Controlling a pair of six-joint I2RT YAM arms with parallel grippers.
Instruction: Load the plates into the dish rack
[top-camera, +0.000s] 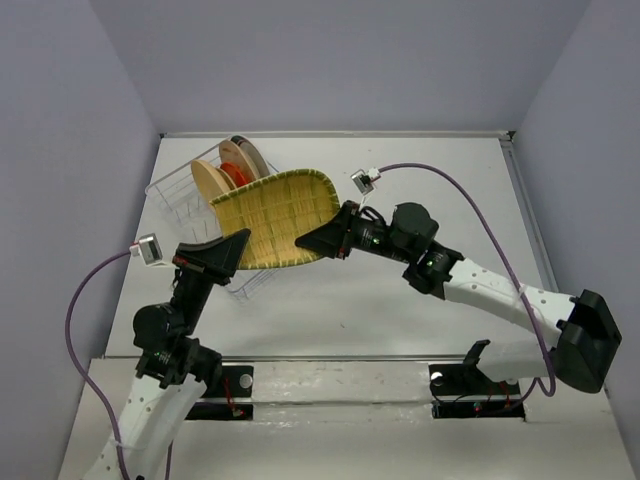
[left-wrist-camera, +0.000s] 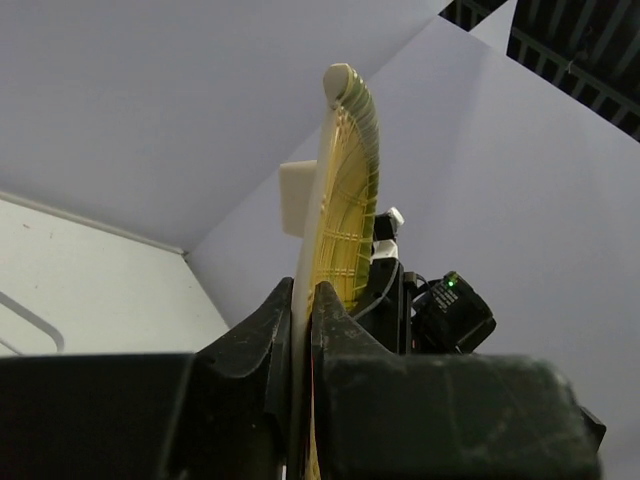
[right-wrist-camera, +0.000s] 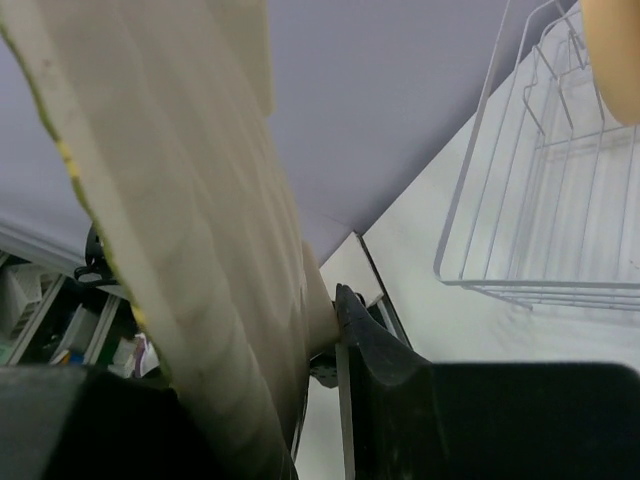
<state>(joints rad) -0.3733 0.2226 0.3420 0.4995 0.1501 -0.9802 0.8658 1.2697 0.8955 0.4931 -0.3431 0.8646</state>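
The yellow plate hangs over the near end of the dish rack. The left gripper has its jaws pinching the plate's left edge, and the right gripper pinches its right edge. At least 4 plates stand farther back in the rack.

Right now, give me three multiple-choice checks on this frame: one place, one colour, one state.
1. Where is the yellow woven plate?
A lying flat, released
B standing in the dish rack
C held up between the left gripper and the right gripper

2. What colour is the plate standing just behind the tan plate in the dish rack?
A orange-red
B blue
C black

3. The left gripper is:
A open, clear of the plate
B shut on the plate's rim
C out of view

Answers:
1. C, each gripper holds one edge.
2. A, the orange-red plate shows there.
3. B, its fingers pinch the rim.
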